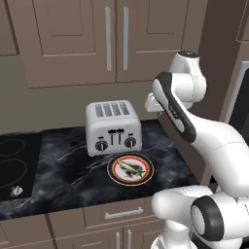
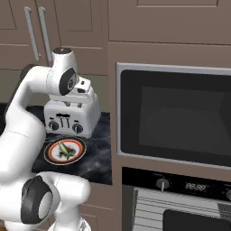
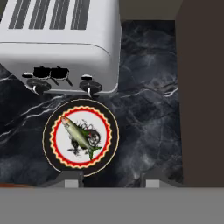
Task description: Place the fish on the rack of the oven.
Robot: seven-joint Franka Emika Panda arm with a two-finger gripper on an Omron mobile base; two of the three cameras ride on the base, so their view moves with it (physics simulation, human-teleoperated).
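While hovering high with the gripper [image 3: 109, 179] spread and empty, must drop toward the fish [image 3: 79, 135], lying diagonally on the plate [image 3: 109, 144] near the surface's [image 3: 148, 109] front edge, before the toaster [image 3: 61, 43].

The fish [image 3: 79, 135] lies on a plate [image 3: 110, 131] on the dark worktop [image 1: 68, 175], open from above. The toaster [image 1: 113, 127] stands just beyond the plate's far edge, nearly touching it, and blocks any approach from that side. Bare worktop lies left and near of the plate. To the right, a tall cabinet side [image 3: 202, 87] walls off the worktop. Past it, the oven [image 2: 176, 117] has its door folded down open.
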